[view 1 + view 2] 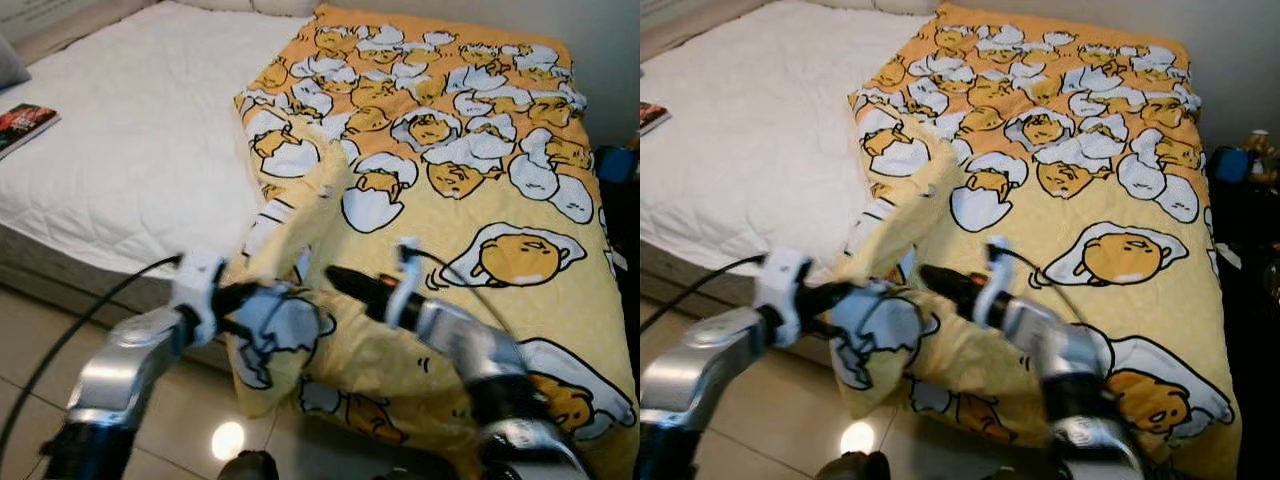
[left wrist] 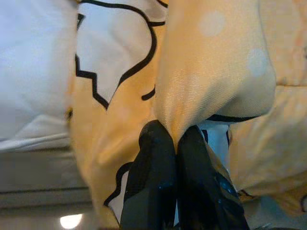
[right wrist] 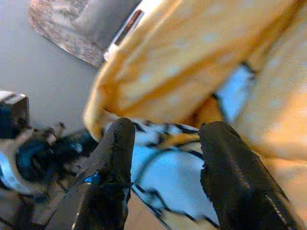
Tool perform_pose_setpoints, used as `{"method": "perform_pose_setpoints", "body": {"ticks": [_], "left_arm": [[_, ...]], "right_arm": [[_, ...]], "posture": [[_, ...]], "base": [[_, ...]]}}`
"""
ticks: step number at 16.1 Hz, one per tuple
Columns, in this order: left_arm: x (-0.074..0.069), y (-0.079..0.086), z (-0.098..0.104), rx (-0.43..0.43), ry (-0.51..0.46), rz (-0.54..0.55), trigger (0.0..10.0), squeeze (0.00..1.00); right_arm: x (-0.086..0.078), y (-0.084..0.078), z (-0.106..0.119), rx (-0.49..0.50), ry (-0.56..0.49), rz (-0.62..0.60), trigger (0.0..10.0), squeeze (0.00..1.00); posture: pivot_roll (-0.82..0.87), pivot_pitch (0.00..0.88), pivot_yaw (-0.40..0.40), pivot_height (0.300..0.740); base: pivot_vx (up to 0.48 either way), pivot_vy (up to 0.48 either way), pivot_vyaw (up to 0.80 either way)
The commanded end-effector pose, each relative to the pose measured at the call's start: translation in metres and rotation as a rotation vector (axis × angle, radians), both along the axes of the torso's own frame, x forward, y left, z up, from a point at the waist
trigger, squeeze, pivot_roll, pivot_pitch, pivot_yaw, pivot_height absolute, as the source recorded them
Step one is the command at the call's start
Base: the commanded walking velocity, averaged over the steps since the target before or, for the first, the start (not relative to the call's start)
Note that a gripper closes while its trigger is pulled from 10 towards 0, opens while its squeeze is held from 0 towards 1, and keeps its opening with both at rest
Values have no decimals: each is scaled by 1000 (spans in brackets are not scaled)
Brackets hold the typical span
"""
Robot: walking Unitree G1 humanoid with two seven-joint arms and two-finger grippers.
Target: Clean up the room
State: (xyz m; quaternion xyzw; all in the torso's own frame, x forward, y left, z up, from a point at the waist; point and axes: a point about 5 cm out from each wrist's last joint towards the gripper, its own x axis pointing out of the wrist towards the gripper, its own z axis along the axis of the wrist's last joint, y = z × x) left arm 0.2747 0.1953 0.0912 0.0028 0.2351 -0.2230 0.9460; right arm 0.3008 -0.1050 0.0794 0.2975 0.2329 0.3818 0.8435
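A yellow blanket printed with egg cartoons covers the right half of the bed and spills over its front edge. My left gripper is shut on a fold of the blanket at the hanging front corner, holding that corner up off the floor. My right gripper reaches in from the right, just beside the left one, over the same bunched corner. In the right wrist view its fingers stand open, with blanket cloth ahead of them and nothing pinched between them.
The bare white mattress takes up the bed's left half, with a book at its far left edge. Glossy tile floor lies in front of the bed. A dark stand with a blue object is at the right.
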Motion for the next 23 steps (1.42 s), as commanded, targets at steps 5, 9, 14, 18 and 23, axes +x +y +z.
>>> {"method": "perform_pose_setpoints", "body": {"ticks": [5,9,14,18,23], "left_arm": [[-34,65,4,145,44,188,0,0],[-65,113,-3,268,150,380,0,0],[-101,175,0,423,212,759,0,0],[-112,190,-2,466,247,837,0,0],[-127,211,5,564,269,902,0,0]], "right_arm": [[-27,-7,29,-150,-234,165,10000,1000],[-32,4,26,-363,-377,279,10000,1000],[-38,18,26,-379,-431,353,10000,0],[-41,22,20,-402,-435,384,10000,0],[-41,28,22,-395,-455,411,10000,0]], "posture": [[-92,0,23,740],[-82,0,28,740],[-51,0,10,740],[-49,0,9,740],[-34,0,-1,740]], "base": [[0,0,0],[0,0,0],[0,0,0],[0,0,0],[0,0,0]]}}
